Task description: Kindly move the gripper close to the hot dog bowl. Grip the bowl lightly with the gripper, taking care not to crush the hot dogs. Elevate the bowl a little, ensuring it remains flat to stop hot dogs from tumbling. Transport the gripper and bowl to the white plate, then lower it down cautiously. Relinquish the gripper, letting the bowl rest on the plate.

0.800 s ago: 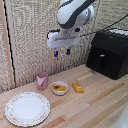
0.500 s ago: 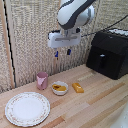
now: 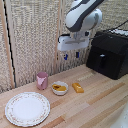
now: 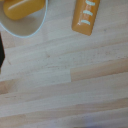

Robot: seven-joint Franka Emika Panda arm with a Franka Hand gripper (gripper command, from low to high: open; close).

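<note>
Bowl [image 3: 59, 88] sits on the bench [image 3: 100, 102], between the pink cup [image 3: 42, 80] and the orange block [image 3: 78, 87], close to both but touching neither as far as you can tell. Hot dogs [image 3: 59, 88] lie low inside it. In the wrist view you only get part of the bowl rim, one yellow piece and the orange block at the frame edge.

Gripper [image 3: 70, 55] hangs high over the bench, well above the bowl and offset toward the exterior view's right. Fingers [image 3: 65, 56] point down, holding nothing. They are wide apart.

Step in hand, as I read it: the approach, nothing gripped yet. Shift toward the exterior view's left until the bowl centres under the wrist, then descend. Take the rim with one finger inside and one outside, on a stretch of rim clear of the food. Close lightly, since the bowl is probably rigid and slippery. Lift straight up, keep it level.

Plate [image 3: 27, 108] lies nearer the camera and toward the exterior view's left, well apart from the bowl, nothing on it.

In the way: cup just beside the bowl on the plate side, so lift enough to clear it or route around its front. Block sits close on the other side, so watch the outer finger on descent. Black appliance [image 3: 108, 54] stands well off to the exterior view's right, no issue.
</note>
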